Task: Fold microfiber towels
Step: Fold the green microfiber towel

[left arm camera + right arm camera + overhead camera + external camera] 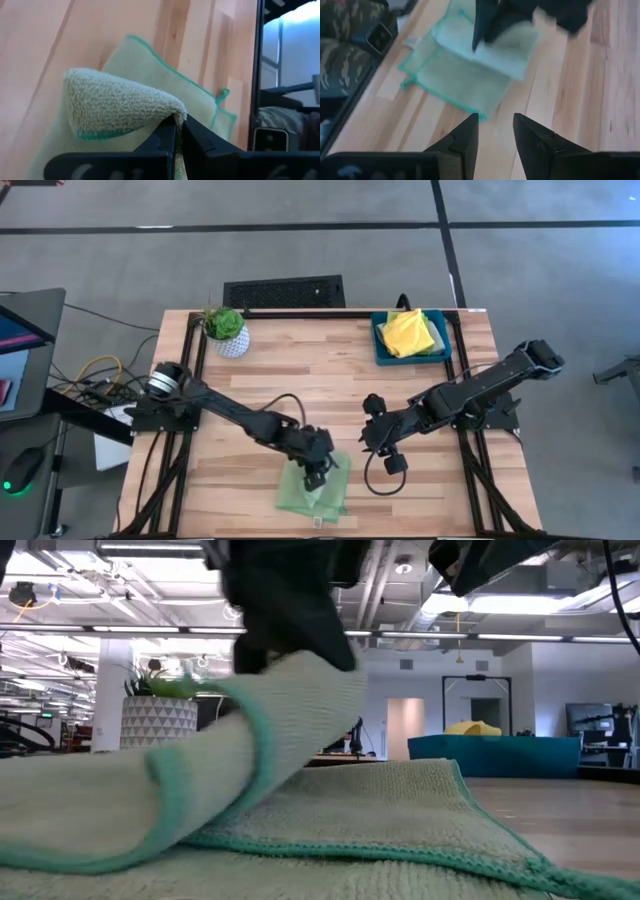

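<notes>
While the teal tray [381, 343] holds a yellow towel [410, 332], left jaws pinch the pale green towel [312, 492]; right jaws gape empty.

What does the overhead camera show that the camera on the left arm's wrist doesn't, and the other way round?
Only the high view shows the whole table: the potted plant, the teal tray holding a yellow towel, and the right end effector waiting open above bare wood.

Only the left wrist view shows the grip up close: the left end effector is shut on a raised corner of the pale green towel.

Both show that pale green towel lying near the table's front edge, with the left end effector on it.
</notes>
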